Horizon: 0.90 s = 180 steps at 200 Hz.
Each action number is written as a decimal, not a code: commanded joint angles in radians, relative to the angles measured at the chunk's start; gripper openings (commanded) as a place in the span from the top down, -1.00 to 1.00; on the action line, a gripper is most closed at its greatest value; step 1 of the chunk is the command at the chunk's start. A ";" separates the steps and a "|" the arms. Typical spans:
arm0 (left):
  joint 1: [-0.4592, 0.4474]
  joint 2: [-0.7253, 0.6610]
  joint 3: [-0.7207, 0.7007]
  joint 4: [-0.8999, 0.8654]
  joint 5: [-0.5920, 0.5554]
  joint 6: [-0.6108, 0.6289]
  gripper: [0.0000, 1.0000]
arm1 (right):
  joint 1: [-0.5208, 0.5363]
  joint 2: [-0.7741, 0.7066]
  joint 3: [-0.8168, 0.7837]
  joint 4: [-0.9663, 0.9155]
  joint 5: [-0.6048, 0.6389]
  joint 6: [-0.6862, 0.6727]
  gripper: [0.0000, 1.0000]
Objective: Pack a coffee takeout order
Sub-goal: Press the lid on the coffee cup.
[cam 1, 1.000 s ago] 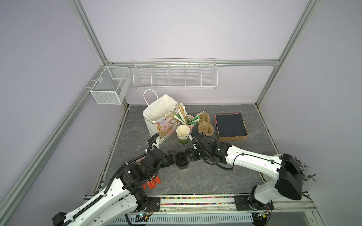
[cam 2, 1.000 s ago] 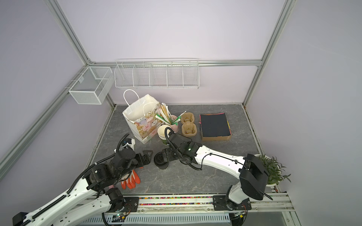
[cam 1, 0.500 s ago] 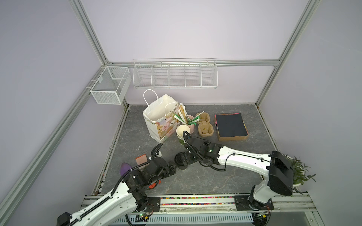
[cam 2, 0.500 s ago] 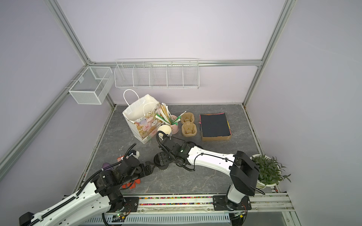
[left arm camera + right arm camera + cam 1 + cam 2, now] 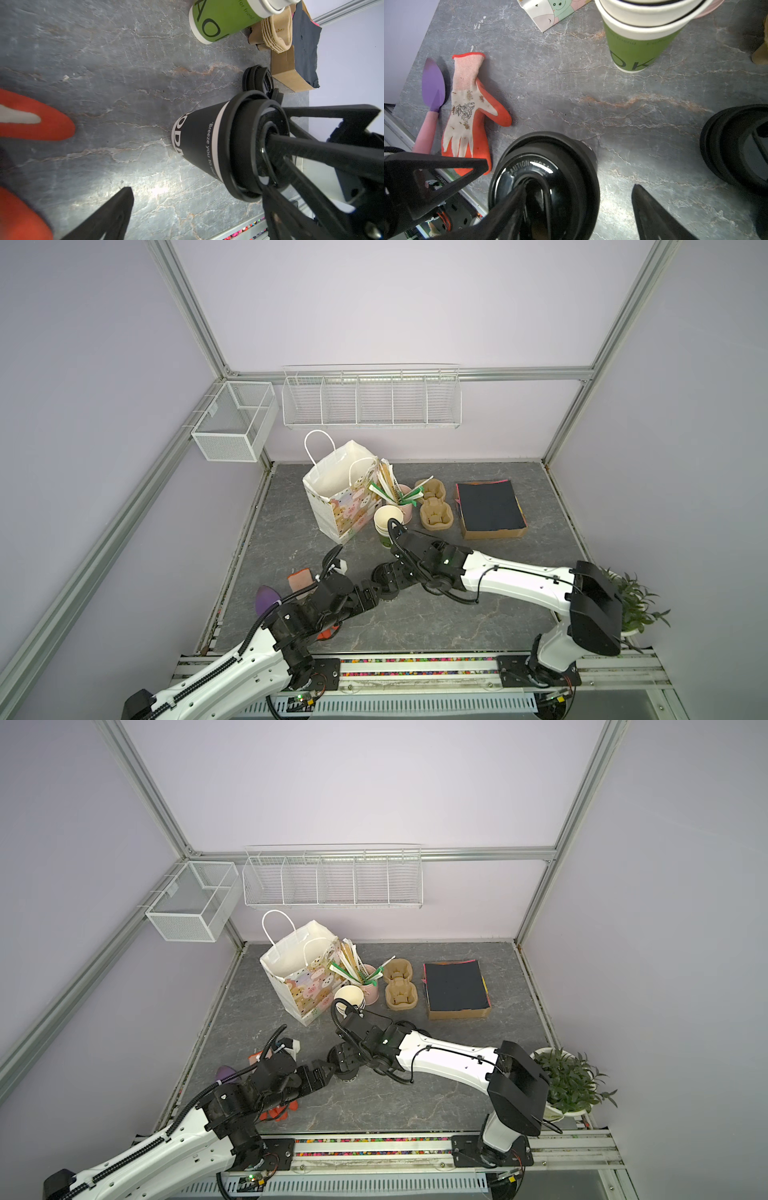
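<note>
your left fingers (image 5: 108, 214) have backed off the black paper cup (image 5: 197, 143), spread wide, holding nothing. cup stands lidded on the desk (image 5: 457, 626), lower centre in both top views. right fingers (image 5: 652, 212) spread wide too, one laid across the lid (image 5: 546, 176), gripping nothing. cup looks ready to go into the carrier (image 5: 434, 506), still empty.

The grey marbled counter (image 5: 504, 613) carries a bag (image 5: 345, 493) near its far edge, left of the middle. Stacked cups (image 5: 387, 522), a pink cup (image 5: 409, 510), a carrier (image 5: 434, 504) and a box (image 5: 492, 533) of black sheets (image 5: 490, 506) run toward the far right corner. A black cup (image 5: 199, 143) stands upright toward the near edge, with lids (image 5: 257, 79) beside it. A glove (image 5: 467, 116) and trowel (image 5: 433, 89) lie by the left edge.
</note>
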 commanded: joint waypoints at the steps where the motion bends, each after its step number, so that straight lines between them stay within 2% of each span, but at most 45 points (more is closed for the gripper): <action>1: 0.001 0.014 -0.032 0.025 -0.020 -0.042 -0.94 | 0.011 0.022 -0.033 -0.016 0.003 0.015 -0.66; 41: 0.001 0.035 -0.052 0.013 -0.039 -0.063 -0.91 | 0.014 0.019 -0.036 -0.019 0.009 0.021 -0.67; 83: 0.000 -0.079 -0.047 -0.110 -0.097 -0.107 -0.87 | 0.014 0.024 -0.032 -0.029 0.033 0.024 -0.67; 111: 0.000 -0.109 -0.019 -0.182 -0.116 -0.114 -0.86 | 0.015 0.032 -0.025 -0.035 0.048 0.025 -0.68; 180: 0.000 -0.097 -0.042 -0.077 -0.074 -0.116 -0.86 | 0.015 0.035 -0.039 -0.019 0.043 0.038 -0.68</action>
